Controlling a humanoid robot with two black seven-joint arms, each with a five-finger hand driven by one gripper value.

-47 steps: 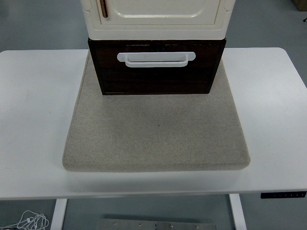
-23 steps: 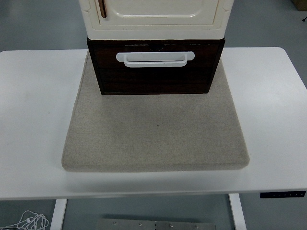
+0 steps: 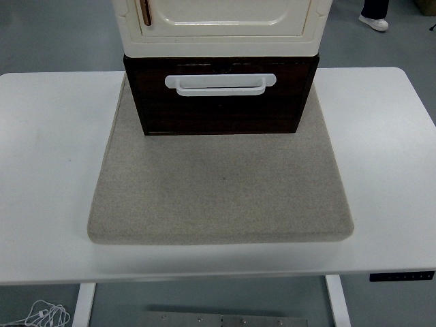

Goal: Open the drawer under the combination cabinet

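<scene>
Fingers of either hand are nowhere on my feed, so I cannot tell how they stand; neither arm reaches in from the side edges. What I do see is the cabinet (image 3: 221, 27), cream-coloured, at the top centre of the frame, cut off by the upper edge, with a brown door handle (image 3: 146, 11) at its upper left. Directly under it sits the dark brown drawer (image 3: 221, 109), its front flush and closed. A white handle (image 3: 220, 84) runs across the upper part of that front. Both stand on the far end of a beige mat (image 3: 221, 191), which covers the middle of the white table (image 3: 48, 157). At the top right corner I see a person's shoe (image 3: 374, 21) on the floor. A white cable (image 3: 42, 315) lies at the lower left, below the table's near edge.
</scene>
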